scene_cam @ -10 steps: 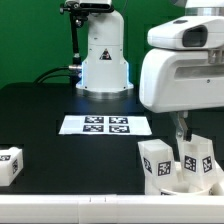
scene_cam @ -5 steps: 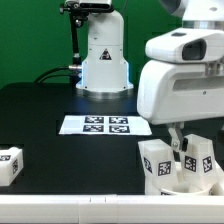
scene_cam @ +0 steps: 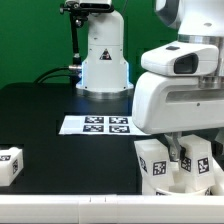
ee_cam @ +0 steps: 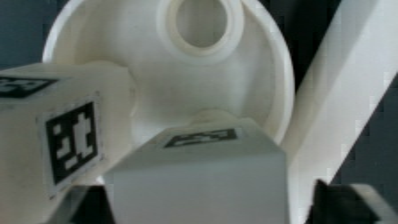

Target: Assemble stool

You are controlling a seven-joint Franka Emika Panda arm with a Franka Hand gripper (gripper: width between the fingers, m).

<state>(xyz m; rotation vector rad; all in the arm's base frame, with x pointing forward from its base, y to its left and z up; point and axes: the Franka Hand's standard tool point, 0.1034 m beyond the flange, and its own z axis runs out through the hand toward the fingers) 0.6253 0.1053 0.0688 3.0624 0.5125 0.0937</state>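
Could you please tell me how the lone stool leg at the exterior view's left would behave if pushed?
The stool leg looks blocky and flat-sided, so it would probably slide, not roll. Its smooth white plastic is likely stiff, perhaps slippery.

A thick, round, white plastic seat [ee_cam: 169, 85] fills much of the picture, and a rounded socket [ee_cam: 205, 25] is set in it. In front of the seat, a chunky white rectangular first leg [ee_cam: 63, 130] is seen with a black-and-white square marker tag on its face. Just beside it, before the seat's middle, a second leg [ee_cam: 205, 185] is seen, tagged on its end. The second leg is flanked by the dark fingers [ee_cam: 80, 208] of the gripper [ee_cam: 214, 205]; contact cannot be told. Past the seat's rim, away from the first leg, a white slab [ee_cam: 338, 100] is seen.
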